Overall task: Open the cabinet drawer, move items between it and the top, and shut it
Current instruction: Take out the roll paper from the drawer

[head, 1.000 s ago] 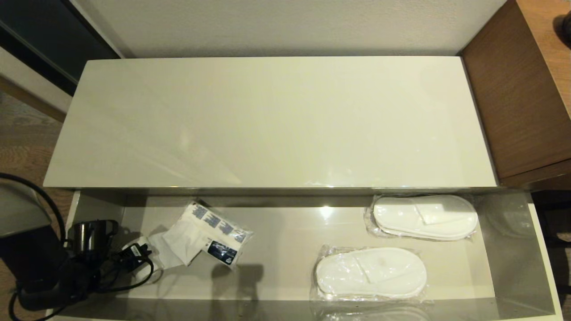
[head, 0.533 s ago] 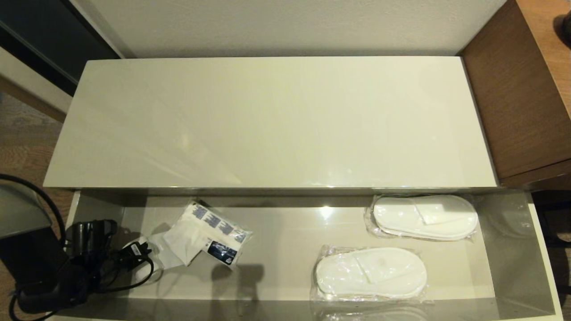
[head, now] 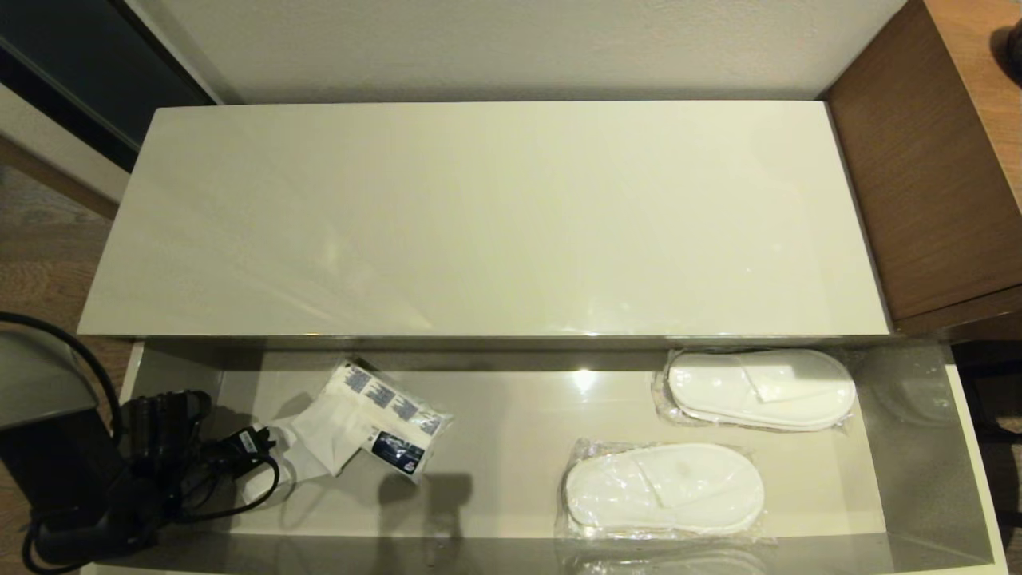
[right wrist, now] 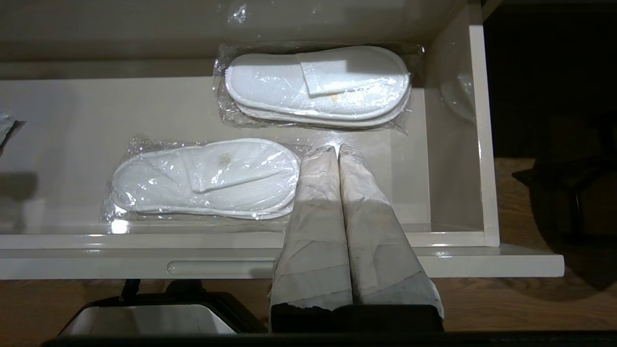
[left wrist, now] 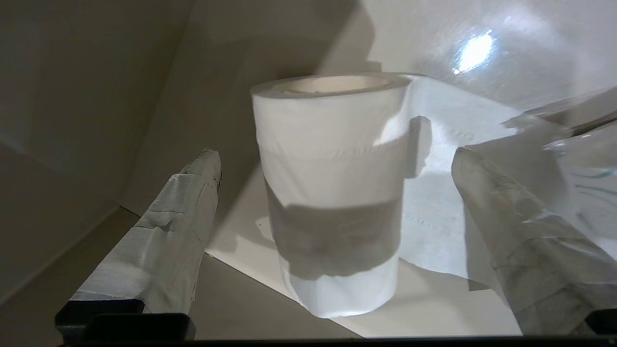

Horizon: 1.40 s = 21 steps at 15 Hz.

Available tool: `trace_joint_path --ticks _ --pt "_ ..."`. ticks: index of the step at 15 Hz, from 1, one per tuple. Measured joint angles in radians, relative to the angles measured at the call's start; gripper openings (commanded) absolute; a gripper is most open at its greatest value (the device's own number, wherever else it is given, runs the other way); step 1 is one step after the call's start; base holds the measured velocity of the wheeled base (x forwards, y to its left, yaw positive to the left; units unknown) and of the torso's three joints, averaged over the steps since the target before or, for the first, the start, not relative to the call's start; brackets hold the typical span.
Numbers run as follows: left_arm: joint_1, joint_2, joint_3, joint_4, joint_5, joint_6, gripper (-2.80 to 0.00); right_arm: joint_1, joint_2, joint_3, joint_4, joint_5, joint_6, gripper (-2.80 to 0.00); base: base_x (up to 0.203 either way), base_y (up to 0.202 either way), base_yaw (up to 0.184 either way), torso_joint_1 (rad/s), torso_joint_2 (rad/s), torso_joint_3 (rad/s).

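Note:
The cabinet drawer [head: 511, 431] stands pulled out below the glossy cream top [head: 479, 216], which is bare. Two packs of white slippers in clear plastic lie in its right half, one at the back [head: 758, 389] and one nearer the front [head: 663, 487]. At the drawer's left end my left arm [head: 152, 455] reaches in. There the left gripper [left wrist: 335, 153] is open, its fingers [left wrist: 183, 212] either side of the toilet-paper roll [left wrist: 332, 193], which lies on its side, without touching it. The roll's loose tail [left wrist: 448, 144] trails on the drawer's bottom. My right gripper [right wrist: 337, 148] is shut and empty above the drawer's front wall [right wrist: 458, 262], beside the nearer slippers [right wrist: 202, 176].
A white packet with blue printing [head: 375, 415] lies left of the drawer's middle, next to the paper tail. A brown wood-grain desk [head: 942, 160] adjoins the cabinet on the right. Wood floor [head: 40, 255] lies to the left, a wall behind.
My left arm has turned a little and shifted slightly toward the drawer's front at its left end. The slippers, the packet and the right arm have not moved.

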Motion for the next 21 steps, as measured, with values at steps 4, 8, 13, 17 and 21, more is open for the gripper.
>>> trace_joint_path --ticks 4,8,13,17,21 --pt "-0.003 0.022 -0.007 -0.001 -0.003 0.002 0.00 0.000 0.000 0.000 0.000 0.000 0.000 -2.80 0.000 0.000 0.000 0.000 0.00 0.000" --pt "-0.008 0.037 -0.007 -0.001 -0.002 0.001 -2.80 0.000 0.000 0.000 0.000 0.000 0.000 -2.80 0.000 0.000 0.000 0.000 0.00 0.000" --pt "-0.008 0.048 -0.008 -0.003 -0.002 -0.003 -2.80 0.000 0.000 0.000 -0.001 0.000 0.000 -2.80 0.000 0.000 0.000 0.000 0.00 0.000" --pt "-0.008 0.054 -0.009 -0.004 -0.003 -0.003 -2.80 0.000 0.000 0.000 0.000 0.000 0.000 -2.80 0.000 0.000 0.000 0.000 0.00 0.000" --pt "-0.008 0.057 -0.008 -0.003 -0.004 -0.003 -2.80 0.000 0.000 0.000 0.000 0.001 0.000 -2.80 0.000 0.000 0.000 0.000 0.00 0.000"
